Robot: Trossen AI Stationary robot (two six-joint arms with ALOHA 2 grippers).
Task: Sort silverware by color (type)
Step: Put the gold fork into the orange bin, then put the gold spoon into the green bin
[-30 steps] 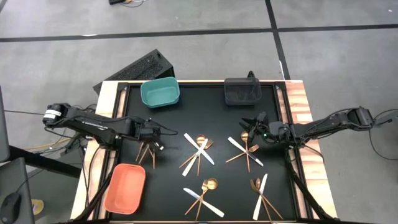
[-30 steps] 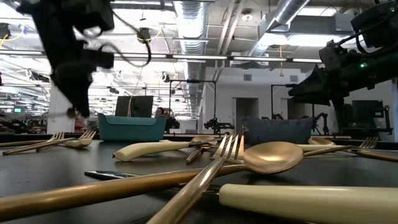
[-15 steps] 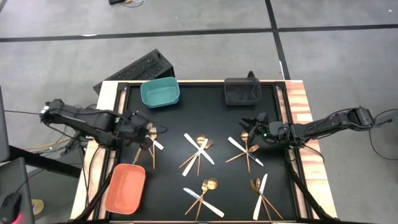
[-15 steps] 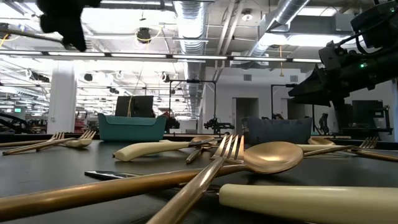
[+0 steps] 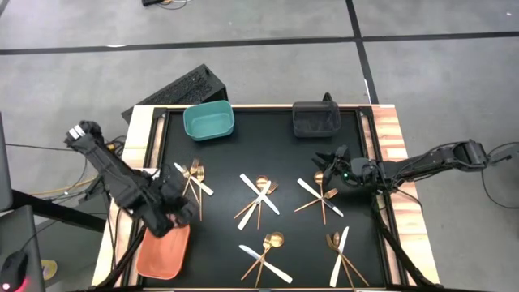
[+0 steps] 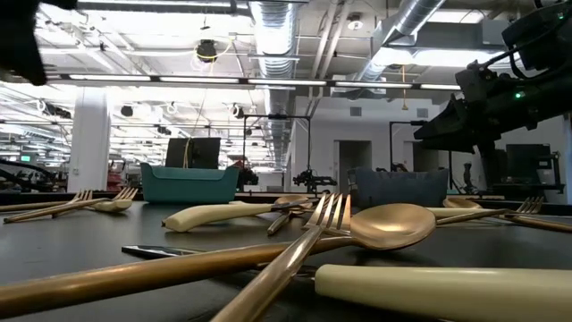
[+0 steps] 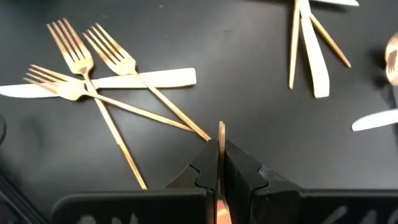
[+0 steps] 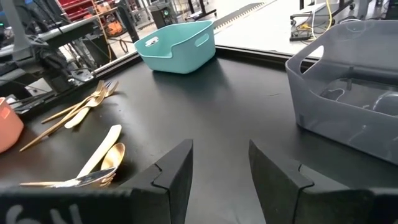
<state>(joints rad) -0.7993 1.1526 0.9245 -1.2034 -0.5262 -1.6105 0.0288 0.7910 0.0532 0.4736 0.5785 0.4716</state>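
Gold utensil point(image 7: 220, 134) pinched edge-on in left tool point(image 5: 172, 212), fingers closed tight on it, handle running straight out ahead. Salmon bin point(image 5: 162, 250) sits directly under/just behind the tool, so left arm is nearest. Remaining silverware point(image 5: 259, 195) lies beyond on the desk. Right tool point(image 8: 219, 165) hovers open, empty, near black bin point(image 8: 348, 99). No legible writing.

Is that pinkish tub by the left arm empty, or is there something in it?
Cannot tell. In the high view the left end effector and its arm hang over the salmon bin, hiding its upper part; the visible remainder looks bare.
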